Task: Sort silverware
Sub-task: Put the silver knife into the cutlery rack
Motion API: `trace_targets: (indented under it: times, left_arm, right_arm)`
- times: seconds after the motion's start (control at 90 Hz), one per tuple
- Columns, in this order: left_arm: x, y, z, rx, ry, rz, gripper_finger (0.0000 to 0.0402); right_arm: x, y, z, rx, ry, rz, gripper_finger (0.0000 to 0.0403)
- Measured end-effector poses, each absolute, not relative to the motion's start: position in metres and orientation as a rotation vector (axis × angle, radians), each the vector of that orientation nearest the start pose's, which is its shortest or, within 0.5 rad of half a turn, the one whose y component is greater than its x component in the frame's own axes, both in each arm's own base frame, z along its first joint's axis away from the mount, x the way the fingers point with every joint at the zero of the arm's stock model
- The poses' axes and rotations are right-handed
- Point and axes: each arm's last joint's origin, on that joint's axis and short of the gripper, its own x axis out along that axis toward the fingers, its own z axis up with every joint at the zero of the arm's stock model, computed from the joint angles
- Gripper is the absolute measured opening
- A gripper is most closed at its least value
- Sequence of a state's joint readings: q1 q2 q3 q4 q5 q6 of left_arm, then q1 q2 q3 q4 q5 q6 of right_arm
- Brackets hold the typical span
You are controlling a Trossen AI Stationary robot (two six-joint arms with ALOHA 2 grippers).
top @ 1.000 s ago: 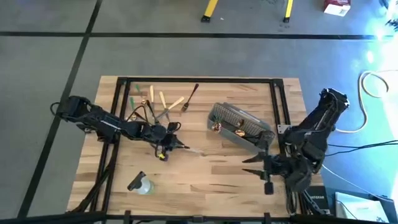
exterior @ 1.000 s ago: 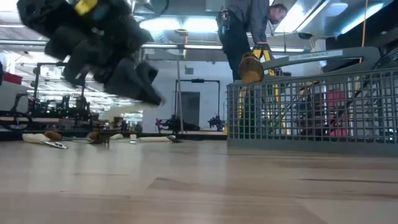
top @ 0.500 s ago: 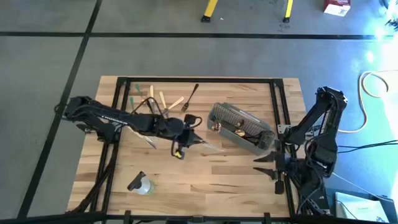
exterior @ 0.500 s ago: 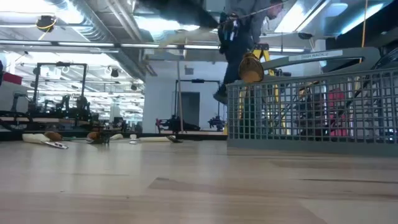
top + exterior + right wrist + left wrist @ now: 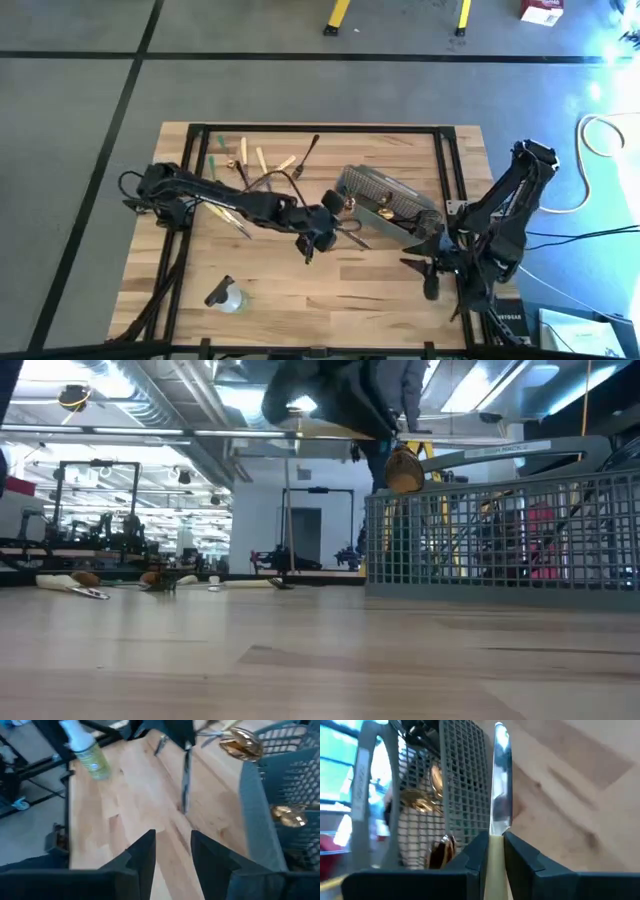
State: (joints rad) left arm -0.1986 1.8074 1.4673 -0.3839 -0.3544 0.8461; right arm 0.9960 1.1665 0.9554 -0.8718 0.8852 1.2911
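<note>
While the right gripper (image 5: 418, 266) waits low at the right of the overhead frame, fingers spread with bare wood between them in its own wrist picture, we find our working tool further up and toward the middle. Our left arm stretches from the left edge across the table (image 5: 330, 300), and the left gripper (image 5: 345, 229) sits just left of the grey mesh basket (image 5: 395, 222), near frame centre. In the left wrist picture its two dark fingers (image 5: 480, 851) are pressed onto a knife (image 5: 500, 795): a pale handle is pinched between them and the shiny blade sticks straight out, its tip beside the basket's mesh wall (image 5: 455, 775). The right wrist picture shows the same knife (image 5: 186, 780) hanging over the wood, close to the basket rim (image 5: 260, 795).

Inside the basket we see gold spoons (image 5: 420, 802), one bowl poking above the rim in the low view (image 5: 404, 470).

Lower left in the overhead frame a small clear bottle (image 5: 227, 296) stands upright, well apart from everything else.

Farther up, in the upper left part of the table, the unsorted silverware lies scattered: green pieces (image 5: 217, 150), tan handles (image 5: 262, 160), and a black fork (image 5: 305, 155) slanting toward the basket side. In the low view these show only as small shapes along the far table edge at left, and a person (image 5: 385, 400) stands in the room behind the basket.
</note>
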Motion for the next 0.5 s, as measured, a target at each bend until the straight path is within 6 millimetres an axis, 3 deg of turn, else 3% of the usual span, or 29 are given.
trace_targets:
  times: [0.256, 0.5]
  left_arm:
    - [0.394, -0.100, 0.273, 1.282, 0.719, -0.121, 0.0040]
    - [0.383, -0.131, 0.274, 1.573, 0.737, -0.147, 0.0040]
  right_arm:
    - [0.180, 0.129, 0.290, 0.264, 0.657, -0.160, 0.0082]
    - [0.215, 0.086, 0.302, 0.243, 0.565, -0.082, 0.0039]
